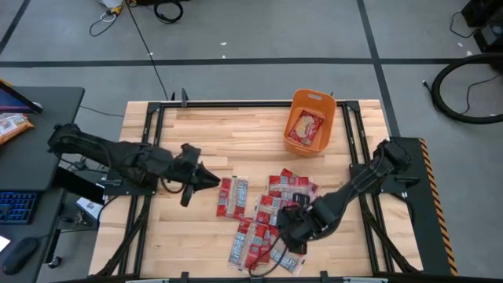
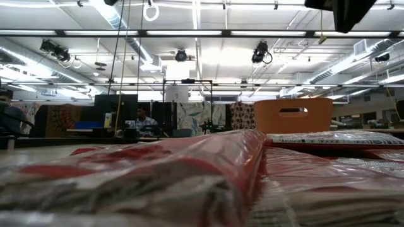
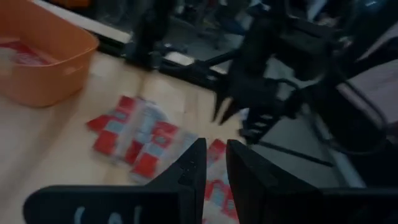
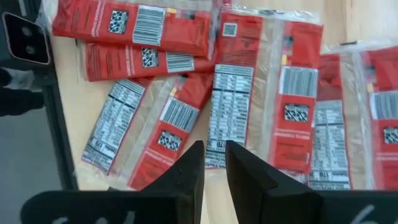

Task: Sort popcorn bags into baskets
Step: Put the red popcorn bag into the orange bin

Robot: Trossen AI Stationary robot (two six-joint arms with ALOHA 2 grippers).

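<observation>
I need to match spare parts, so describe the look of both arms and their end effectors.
Both arms are matte black and jointed, with thin dark cables along the links. The left end effector and the right end effector each have two flat, black, wedge-shaped fingers tapering to narrow tips. The white markings on the finger bases can't be read.

The high view looks straight down on the whole pale wooden slatted table (image 1: 204, 134), the low view skims level and close across red flat popcorn packets (image 2: 189, 170), both sharing the orange rectangular plastic basket (image 1: 310, 122).
</observation>
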